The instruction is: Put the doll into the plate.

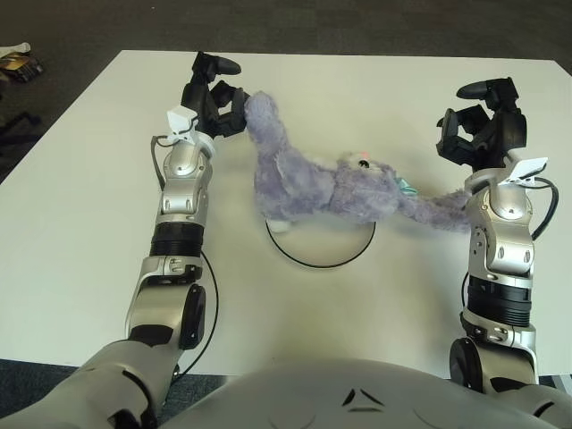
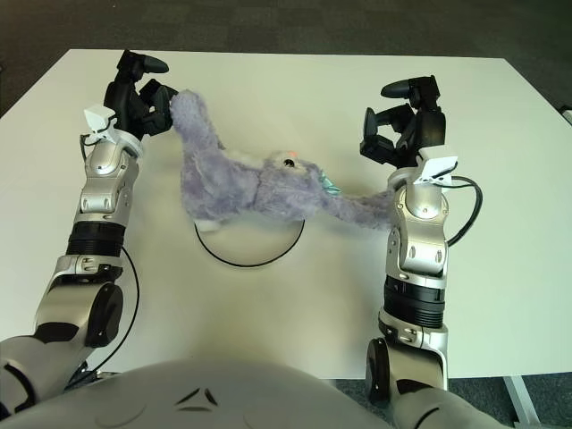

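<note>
While the robot's grey torso fills the bottom edge of both views, the white desk [image 1: 80, 206] is seen stretching away from it, with both arms reaching forward over its surface. Nearest on the desk lies the plate [image 1: 322, 255], seen as a white disc with a thin dark rim, roughly midway between the two arms. Its far half is covered by the doll [image 1: 326, 188], a purple plush animal that is laid across the plate's far edge rather than set fully within it. The doll's body and head are draped over the plate's upper part, with a pale patch showing near its head. One long limb is stretched out to the right, where its tip reaches the wrist of the right arm. Farther back on that side, the right robot hand [image 1: 478, 134] is held above the end of that limb, its dark fingers curled loosely and gripping nothing. The doll's other long limb is drawn up and away to the far left. At its end, the left robot hand [image 1: 223, 105] is seen with its fingers curled beside the plush tip. Beyond the desk, dark carpeted floor [image 1: 357, 22] is visible.
</note>
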